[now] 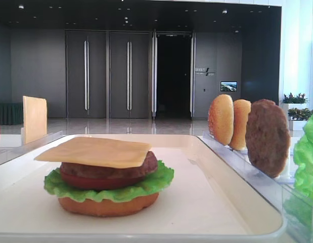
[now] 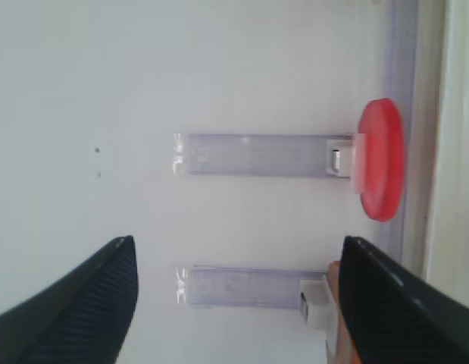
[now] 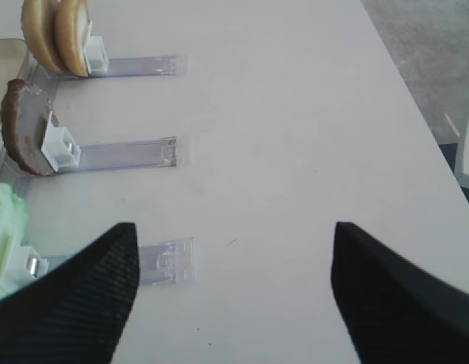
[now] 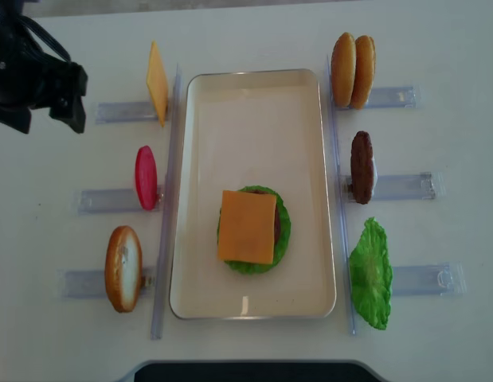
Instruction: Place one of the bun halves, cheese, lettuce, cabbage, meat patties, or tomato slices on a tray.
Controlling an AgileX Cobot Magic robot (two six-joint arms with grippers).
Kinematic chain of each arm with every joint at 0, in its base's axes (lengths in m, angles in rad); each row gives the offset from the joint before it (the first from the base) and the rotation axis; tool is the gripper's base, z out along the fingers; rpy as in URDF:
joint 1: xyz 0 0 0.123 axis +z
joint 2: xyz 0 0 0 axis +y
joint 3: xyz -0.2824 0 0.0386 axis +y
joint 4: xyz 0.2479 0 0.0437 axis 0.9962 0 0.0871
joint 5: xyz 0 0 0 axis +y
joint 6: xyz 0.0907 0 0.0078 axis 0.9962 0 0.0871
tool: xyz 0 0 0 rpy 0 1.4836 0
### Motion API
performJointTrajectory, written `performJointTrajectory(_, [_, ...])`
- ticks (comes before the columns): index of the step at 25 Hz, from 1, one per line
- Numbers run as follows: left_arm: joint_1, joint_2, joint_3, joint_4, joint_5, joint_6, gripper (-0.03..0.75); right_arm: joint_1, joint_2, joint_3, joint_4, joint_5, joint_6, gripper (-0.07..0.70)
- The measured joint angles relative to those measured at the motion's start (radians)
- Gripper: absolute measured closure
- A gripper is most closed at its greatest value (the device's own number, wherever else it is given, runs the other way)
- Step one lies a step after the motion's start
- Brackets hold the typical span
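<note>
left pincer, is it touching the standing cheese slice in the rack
Apart. In the overhead view the left pincer hangs open to the left of the standing cheese slice, with bare table plainly showing between them.

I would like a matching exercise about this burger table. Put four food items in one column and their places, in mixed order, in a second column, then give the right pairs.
Column 1
1. cheese slice on the stack
2. spare tomato slice
3. spare meat patty
4. loose lettuce leaf

Column 2
A. standing in a rack left of the tray, in the middle row
B. in a rack right of the tray, in the row nearest the bottom of the overhead view
C. lying flat on top of the burger stack
D. standing in a rack right of the tray, in the middle row

Pairs: 1-C, 2-A, 3-D, 4-B
</note>
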Motion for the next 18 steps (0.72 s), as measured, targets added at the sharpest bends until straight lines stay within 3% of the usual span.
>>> performJointTrajectory(4, [0.116, 0.0, 0.0, -0.056, 0.002, 0.101, 0.087, 0.0, 0.0, 0.0, 0.0, 0.0, 0.0, 0.1])
performJointTrajectory(9, [0.208, 0.0, -0.001, -0.07, 0.003, 0.172, 0.087, 0.0, 0.0, 0.0, 0.0, 0.0, 0.0, 0.1])
performJointTrajectory(18, [0.232, -0.018, -0.001, -0.098, 0.004, 0.206, 0.087, 0.0, 0.0, 0.0, 0.0, 0.0, 0.0, 0.1])
